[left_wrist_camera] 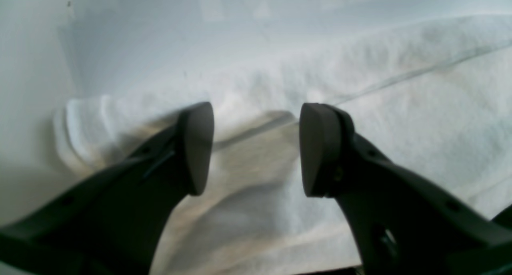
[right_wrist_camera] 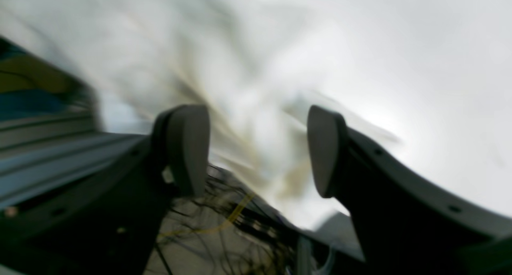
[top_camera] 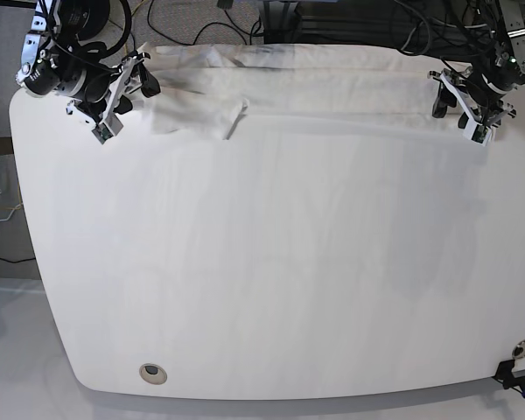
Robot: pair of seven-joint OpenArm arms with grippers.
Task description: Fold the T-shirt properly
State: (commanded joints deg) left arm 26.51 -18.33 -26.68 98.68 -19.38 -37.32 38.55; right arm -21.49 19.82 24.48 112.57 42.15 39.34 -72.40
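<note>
The T-shirt lies along the far edge of the bench, as the base view shows it, in a long, narrow band running from near the far left corner to near the far right corner; its far side seems to reach that edge, and in the left wrist view dark gaps show just past the cloth.

The left tool, near the far right corner, is spread, its fingertips apart above the cloth with nothing visibly pinched; the right tool, near the far left corner, is spread as well, over rumpled, blurred cloth; whether either touches the fabric I cannot tell.

As to progress, I judge the work to be at an early or middle stage; the shirt looks gathered or folded into a strip, with creases running lengthwise, yet the end by the right tool is uneven, and a loose flap juts toward the middle of the bench; no print shows, so which face is up I cannot say.

What seems left is to smooth that end, tuck the flap in, square the strip and fold its length into a compact bundle; pulling the cloth inward first would probably help, since it could slip over the far edge.
</note>
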